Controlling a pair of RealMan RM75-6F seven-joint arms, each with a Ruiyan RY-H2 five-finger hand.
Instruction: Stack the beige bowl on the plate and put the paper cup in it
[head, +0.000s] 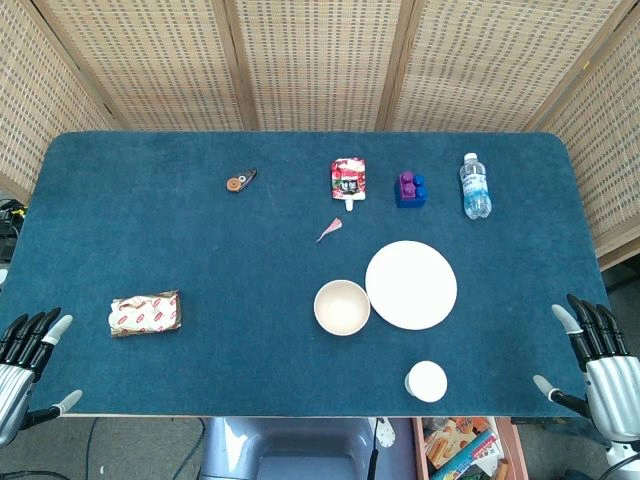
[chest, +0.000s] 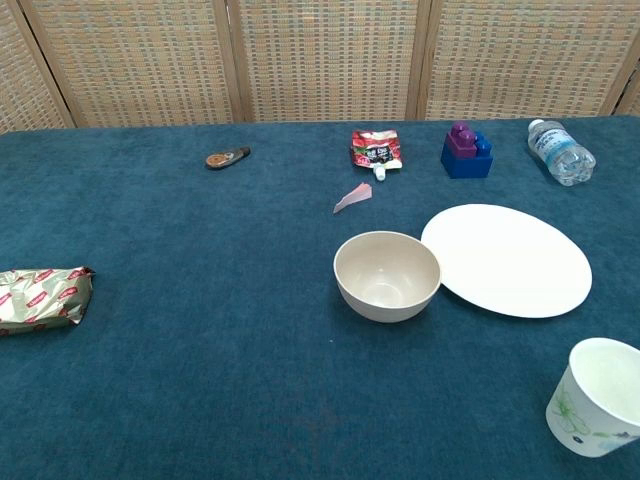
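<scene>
Our left hand (head: 25, 365) and right hand (head: 600, 365) empty, fingers spread; bowl (head: 342, 307), cup (head: 427, 381) upright, mouths up, beside plate (head: 411, 285).

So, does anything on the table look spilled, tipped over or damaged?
Nothing is spilled. The water bottle lies on its side at the far right, and a small pink scrap lies loose below the red pouch. The bowl, plate and paper cup sit upright.

No legible txt; print on pouch (chest: 377, 148) & wrapper (chest: 42, 297) too blurry.

Beige bowl (chest: 387, 275) just beside plate (chest: 507, 260); paper cup (chest: 594, 397) apart.
</scene>
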